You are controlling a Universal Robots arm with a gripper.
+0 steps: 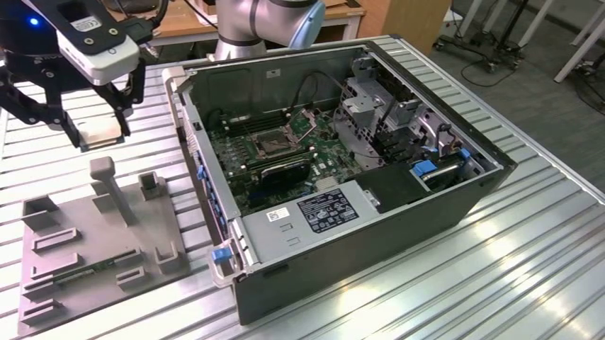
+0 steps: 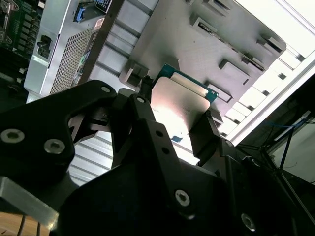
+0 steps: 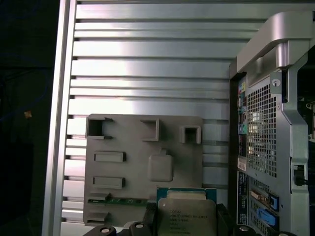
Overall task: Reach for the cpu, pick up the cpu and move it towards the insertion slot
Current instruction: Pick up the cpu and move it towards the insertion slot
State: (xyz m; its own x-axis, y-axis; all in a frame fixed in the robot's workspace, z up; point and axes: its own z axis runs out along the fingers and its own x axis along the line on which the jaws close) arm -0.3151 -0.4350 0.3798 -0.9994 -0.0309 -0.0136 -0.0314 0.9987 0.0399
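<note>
Your gripper (image 1: 98, 134) is closed on the cpu (image 3: 186, 217) by two edges, above the grey tray (image 3: 128, 142); carry it level and slowly (a tilt could let it slip, I think); the insertion slot (image 1: 268, 145) lies well apart from the gripper, inside the open case (image 1: 378, 212).

Exterior view: high and well back, angled down over table (image 1: 492, 283), case (image 1: 397, 227) and, at the exterior view's left, tray (image 1: 95, 244). First wrist view: faces straight down onto the tray (image 3: 133, 142). Second wrist view: close behind the fingers (image 2: 147, 132), aimed obliquely past them. All 3 share tray and case; both wrist views share the cpu (image 3: 187, 219).
</note>
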